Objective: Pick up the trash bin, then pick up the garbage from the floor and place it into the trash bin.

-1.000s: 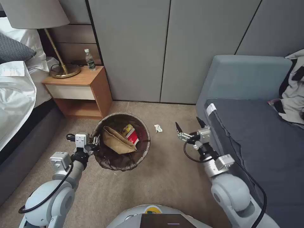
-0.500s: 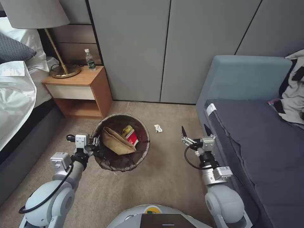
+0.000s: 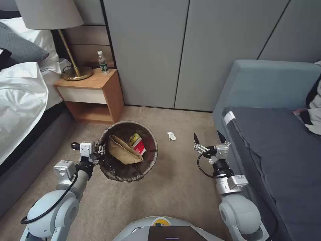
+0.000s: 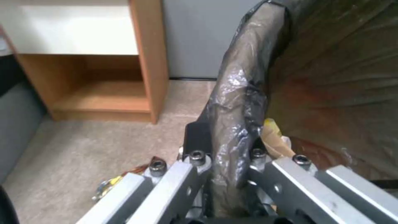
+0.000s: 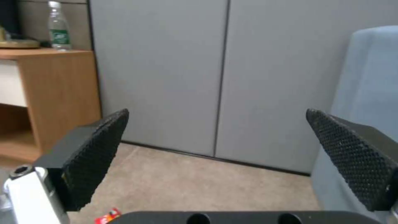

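Trash bin (image 3: 128, 152) is held off the carpet at its nine-o'clock rim, clamped by the left gripper (image 3: 99, 152). At three o'clock, beyond a white tissue scrap (image 3: 171, 136), the right gripper (image 3: 209, 137) is spread wide, empty.

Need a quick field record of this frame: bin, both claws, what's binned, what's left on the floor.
trash bin: held at rim, bag-lined
left claw: shut on bin rim
right claw: open, empty, beside sofa
in bin: brown paper bag, red packet, yellow wrapper
on floor: white tissue scrap, between bin and right claw
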### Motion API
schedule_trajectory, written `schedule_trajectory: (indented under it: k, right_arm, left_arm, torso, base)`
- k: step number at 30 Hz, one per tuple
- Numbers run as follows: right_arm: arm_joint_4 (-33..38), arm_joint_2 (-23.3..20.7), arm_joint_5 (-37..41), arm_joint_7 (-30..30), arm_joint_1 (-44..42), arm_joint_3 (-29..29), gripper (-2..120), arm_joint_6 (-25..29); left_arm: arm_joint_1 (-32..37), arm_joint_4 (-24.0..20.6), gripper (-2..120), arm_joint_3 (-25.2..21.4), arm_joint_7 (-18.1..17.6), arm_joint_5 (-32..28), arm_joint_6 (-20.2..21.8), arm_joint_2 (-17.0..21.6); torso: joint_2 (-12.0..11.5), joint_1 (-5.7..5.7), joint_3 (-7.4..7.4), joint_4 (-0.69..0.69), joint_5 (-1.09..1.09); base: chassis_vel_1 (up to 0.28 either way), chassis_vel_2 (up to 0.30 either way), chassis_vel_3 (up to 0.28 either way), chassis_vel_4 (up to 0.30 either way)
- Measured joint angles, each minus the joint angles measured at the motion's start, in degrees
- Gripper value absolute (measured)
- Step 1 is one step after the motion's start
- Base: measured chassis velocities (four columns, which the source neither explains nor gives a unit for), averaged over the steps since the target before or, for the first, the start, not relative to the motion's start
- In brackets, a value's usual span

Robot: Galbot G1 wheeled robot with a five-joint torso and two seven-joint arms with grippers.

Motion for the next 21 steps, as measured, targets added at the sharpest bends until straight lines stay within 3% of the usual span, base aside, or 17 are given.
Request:
schedule_trajectory:
  k: [21]
  right_arm:
    - [0.10,-2.18,3.12,2.38,1.45,-0.16,100,-3.31]
  left_arm:
    - [0.30,-0.08,2,0.38,0.07,0.75,-1.27,-0.78]
  torso:
    - [0.00,0.00,0.00,0.02,0.00]
  base:
    - [0.065,0.062,0.065,0.068]
